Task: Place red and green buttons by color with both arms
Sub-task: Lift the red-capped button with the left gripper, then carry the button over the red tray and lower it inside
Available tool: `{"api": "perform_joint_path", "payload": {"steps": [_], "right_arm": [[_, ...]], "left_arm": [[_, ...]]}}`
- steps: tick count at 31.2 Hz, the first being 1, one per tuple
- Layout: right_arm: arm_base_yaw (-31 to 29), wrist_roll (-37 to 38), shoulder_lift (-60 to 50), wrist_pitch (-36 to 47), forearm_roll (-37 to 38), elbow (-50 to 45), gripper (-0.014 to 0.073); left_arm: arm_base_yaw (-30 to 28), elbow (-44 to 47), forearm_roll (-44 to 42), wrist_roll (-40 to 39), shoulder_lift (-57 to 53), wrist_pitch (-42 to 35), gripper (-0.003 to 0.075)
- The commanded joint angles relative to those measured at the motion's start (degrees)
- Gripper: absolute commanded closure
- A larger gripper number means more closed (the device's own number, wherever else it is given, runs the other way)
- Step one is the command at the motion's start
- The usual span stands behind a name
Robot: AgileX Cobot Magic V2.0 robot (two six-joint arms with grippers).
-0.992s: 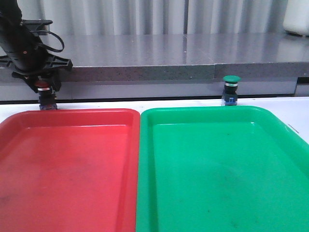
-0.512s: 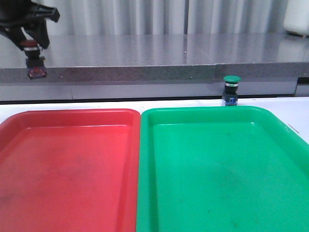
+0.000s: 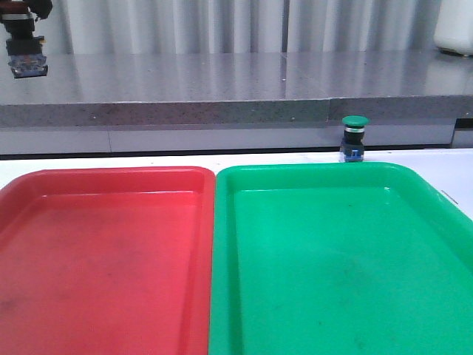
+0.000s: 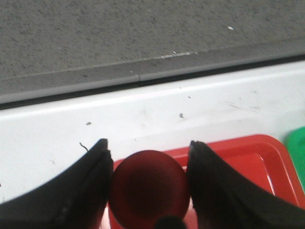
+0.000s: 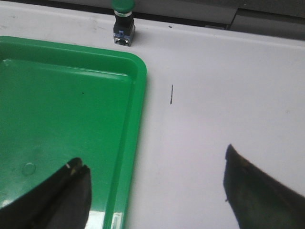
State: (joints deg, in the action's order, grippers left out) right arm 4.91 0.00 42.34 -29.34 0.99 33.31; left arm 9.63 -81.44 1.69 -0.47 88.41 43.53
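My left gripper [image 4: 148,152] is shut on the red button [image 4: 148,188], its dark red cap pinched between both fingers. In the front view the button's body [image 3: 26,58] hangs high at the top left, with the gripper mostly cut off by the frame. It is above the far left corner of the red tray [image 3: 103,251]. The green button [image 3: 354,138] stands upright on the white table just behind the green tray [image 3: 340,259]; it also shows in the right wrist view [image 5: 123,19]. My right gripper [image 5: 155,179] is open and empty, over the green tray's right rim, well short of the green button.
The red tray's corner [image 4: 248,152] and the green tray's rim [image 5: 136,119] lie below the grippers. A grey stone ledge [image 3: 244,89] runs behind the table. A white container [image 3: 454,26] stands at the far right on it. White table surface [image 5: 214,95] lies right of the green tray.
My left gripper has risen with the red button, from table level behind the red tray up and to the left to the top left corner. The green button has not moved.
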Motion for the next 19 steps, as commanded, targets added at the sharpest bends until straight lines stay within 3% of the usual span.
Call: {"api": "perform_joint_path", "payload": {"steps": [1,19], "right_arm": [[-0.18,-0.58,0.01,3.78,0.77,1.78,0.0004],[-0.18,-0.58,0.01,3.78,0.77,1.78,0.0004]], "left_arm": [[2.52,3.63,1.02,0.1,-5.93,-3.5,0.0388],[10.85,26.04,6.73,0.1,-10.8,-16.68,0.0389]]}}
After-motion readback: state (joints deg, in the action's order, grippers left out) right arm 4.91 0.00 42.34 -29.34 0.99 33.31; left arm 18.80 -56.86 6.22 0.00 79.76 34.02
